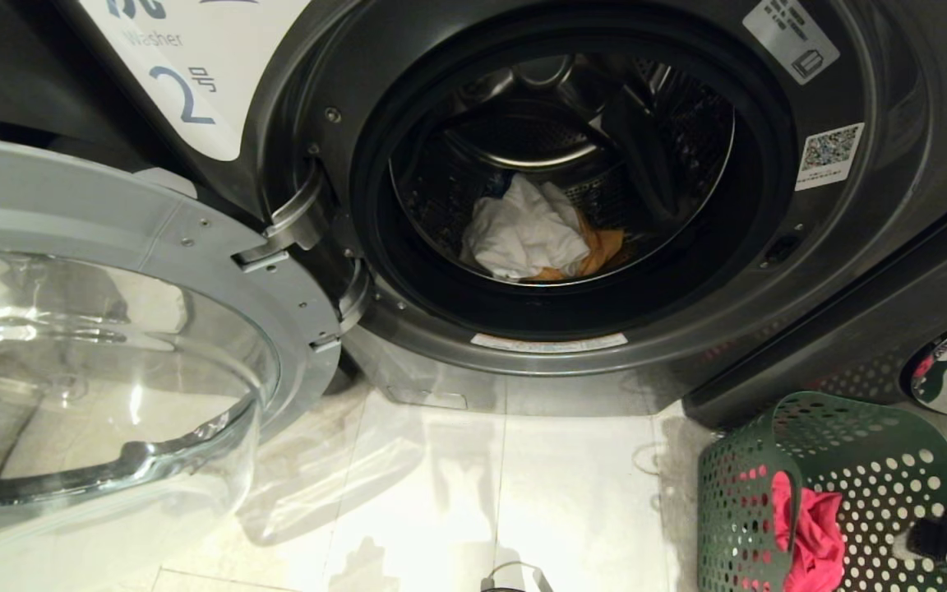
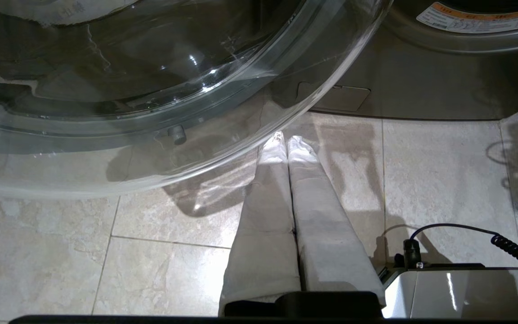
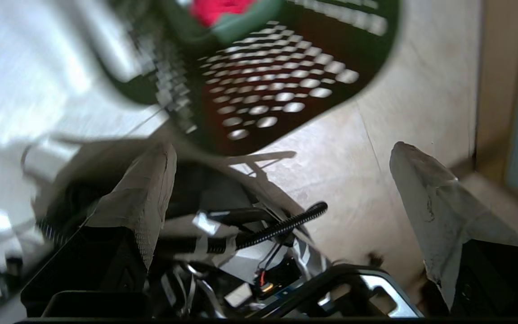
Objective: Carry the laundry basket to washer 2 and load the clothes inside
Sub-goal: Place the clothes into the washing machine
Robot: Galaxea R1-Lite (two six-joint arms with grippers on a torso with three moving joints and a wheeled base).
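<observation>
- The right gripper (image 3: 281, 166) is seen with its padded fingers (image 3: 146, 189) spread wide and nothing between them; in the head view only a dark part of it shows at the lower right edge, beside the laundry basket (image 1: 852, 460).
- The left gripper (image 2: 288, 144) is held low over the tiled floor (image 2: 151, 261), its two fingers pressed together and empty, just below the edge of the open glass door (image 2: 128, 90); it appears parked.
- The basket stands on the floor to the right of washer 2 (image 1: 893, 247), just beside its lower front corner, and a red garment (image 1: 810, 526) lies inside it against the near wall.
- A white garment (image 1: 523, 230) and a yellow-orange garment (image 1: 605, 247) lie at the bottom of the drum (image 1: 564, 148), so the step in hand is judged to be fetching the red piece.
- The fingers are best lowered from above into the basket's open top, kept clear of the perforated wall, and closed on a thick fold of the cloth so that none is left trailing.
- A loose hold should be avoided, since soft fabric can slip or snag on the rim.
- On the way to the drum, the cloth should be lifted clear of the basket's rim and carried deep past the rubber door seal (image 1: 375, 214) before it is let go.
</observation>
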